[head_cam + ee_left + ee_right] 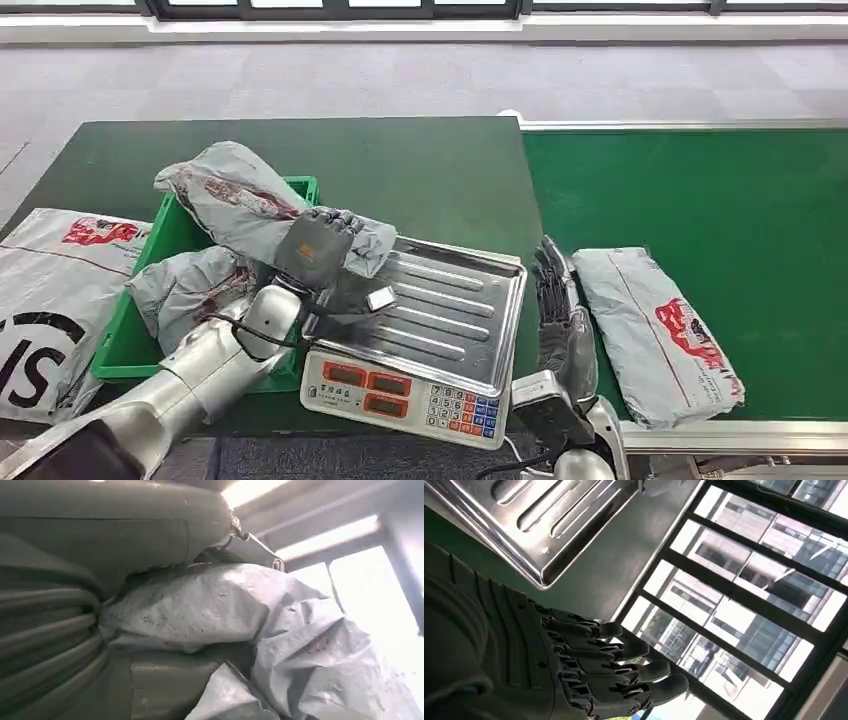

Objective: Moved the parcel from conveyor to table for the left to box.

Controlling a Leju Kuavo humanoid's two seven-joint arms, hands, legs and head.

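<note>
My left hand (318, 252) grips a grey plastic parcel (235, 200) that lies tilted across the rim of the green box (152, 245), one end reaching toward the scale's steel tray (455, 300). The left wrist view shows that crinkled grey parcel (260, 630) pressed against my hand (55, 620). A second grey parcel (190, 285) lies inside the box. Another grey parcel (655, 330) with red print lies on the green conveyor (700, 200). My right hand (558, 310) hovers between scale and that parcel, fingers straight and apart, holding nothing; my right hand (574, 665) appears beside the tray edge (534, 525).
A weighing scale (400, 390) with a keypad stands at the table's front edge. A large white bag (50, 290) with red and black print lies left of the box. The dark green table (420, 170) stretches behind, and the conveyor's metal rim (700, 435) runs along the front.
</note>
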